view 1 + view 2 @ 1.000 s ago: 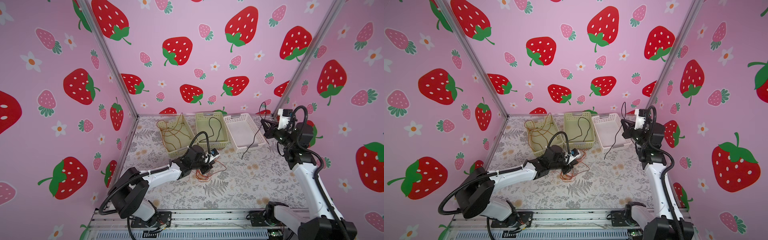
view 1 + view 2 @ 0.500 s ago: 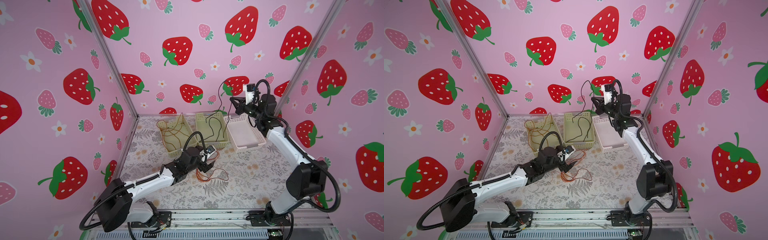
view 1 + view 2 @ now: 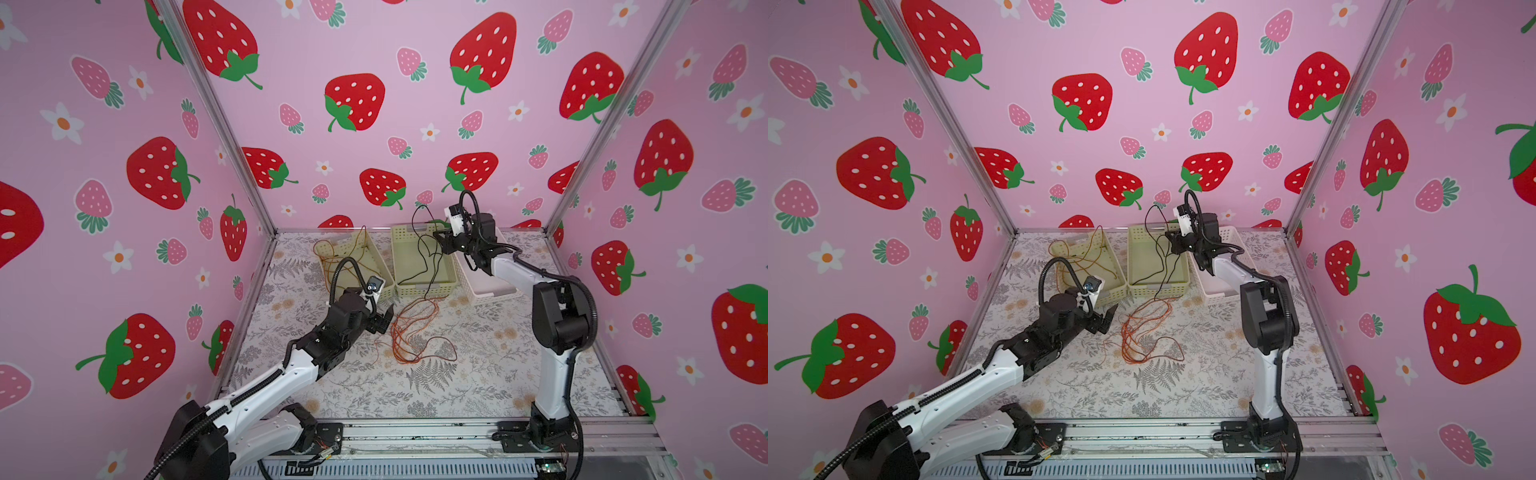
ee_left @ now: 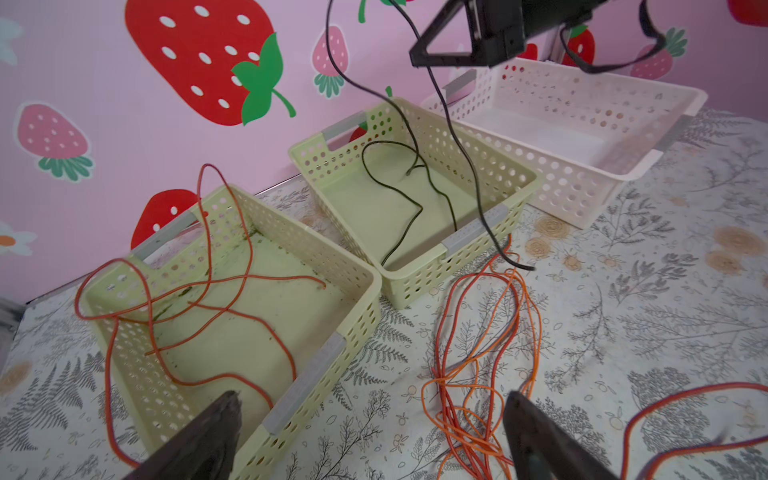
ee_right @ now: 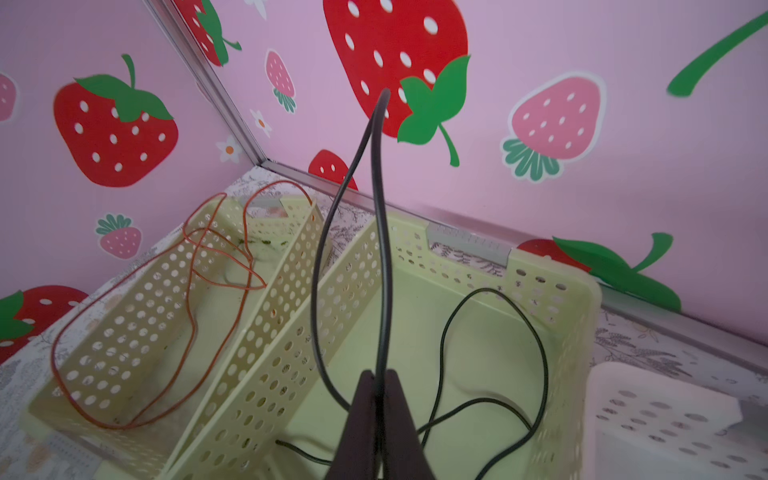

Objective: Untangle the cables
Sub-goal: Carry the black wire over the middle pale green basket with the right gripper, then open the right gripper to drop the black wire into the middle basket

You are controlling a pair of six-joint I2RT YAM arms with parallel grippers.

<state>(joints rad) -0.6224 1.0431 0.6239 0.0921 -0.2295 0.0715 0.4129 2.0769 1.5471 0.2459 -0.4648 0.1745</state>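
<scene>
1. Right wrist view: the right gripper point(image 5: 379, 376) is pinched tight on a black cable point(image 5: 376, 249). The cable rises in a loop above it and drops back into the middle green basket point(image 5: 552, 299).
2. In both top views this gripper hangs over the middle basket, at 12 o'clock on the table point(image 3: 478, 374). The white basket point(image 3: 494, 293) sits at that basket's 3 o'clock and the left green basket point(image 3: 379, 259) at its 9 o'clock.
3. In the left wrist view the black cable's tail crosses the middle basket's front rim. It ends on the table just beside the nearest orange strands.
4. The orange cables point(image 3: 415, 328) lie in a tangled pile near the table's centre, at 6 o'clock from the middle basket.
5. The left gripper point(image 3: 388, 320) is released, jaws spread wide and grasping nothing. It sits at 9 o'clock from the pile, just beside it. In the left wrist view some orange strands lie on the table between its fingers point(image 4: 208, 436).
6. A red-brown cable point(image 4: 232, 307) is coiled in the left basket, with loops spilling over the rim.
</scene>
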